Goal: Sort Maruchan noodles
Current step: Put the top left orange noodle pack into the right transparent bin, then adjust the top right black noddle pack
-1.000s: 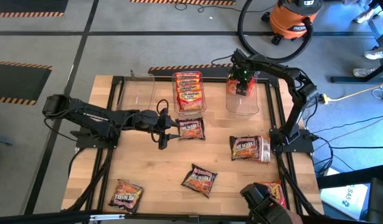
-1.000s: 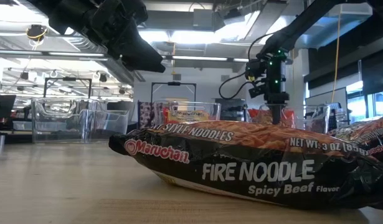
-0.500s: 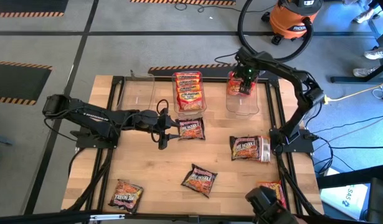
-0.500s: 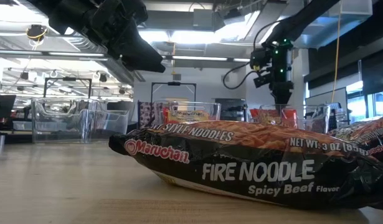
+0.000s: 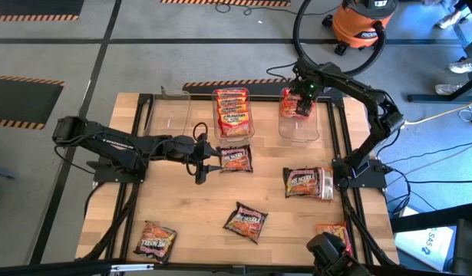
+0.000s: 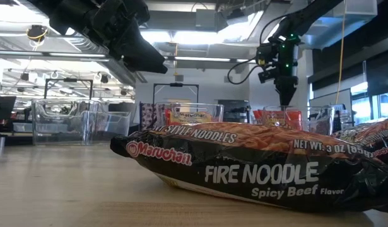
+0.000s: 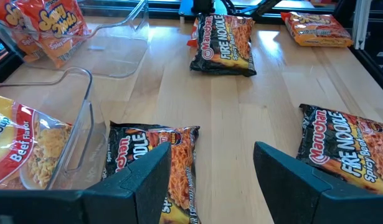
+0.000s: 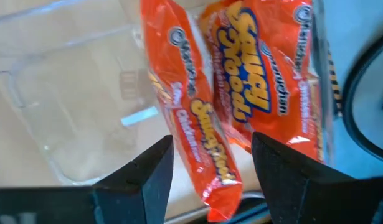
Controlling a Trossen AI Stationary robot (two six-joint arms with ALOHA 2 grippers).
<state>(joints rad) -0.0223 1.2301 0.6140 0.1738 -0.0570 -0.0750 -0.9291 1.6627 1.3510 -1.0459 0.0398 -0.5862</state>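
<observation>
the orange glossy maruchan noodle packets [image 8: 241, 93] lie in the clear plastic tub [image 5: 299, 126] near the desk's far right corner; the right gripper [image 5: 303, 101], open and empty, has lifted away, drop done. left gripper [image 5: 201, 165] waits open mid-desk.

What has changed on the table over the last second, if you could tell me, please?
The right gripper has risen out of the right-hand clear tub, open and empty, leaving the orange packets inside. At the near edge, a dark object slid aside, uncovering more of an orange packet. The left gripper stayed open beside a Fire Noodle packet; the other packets lie unmoved.
</observation>
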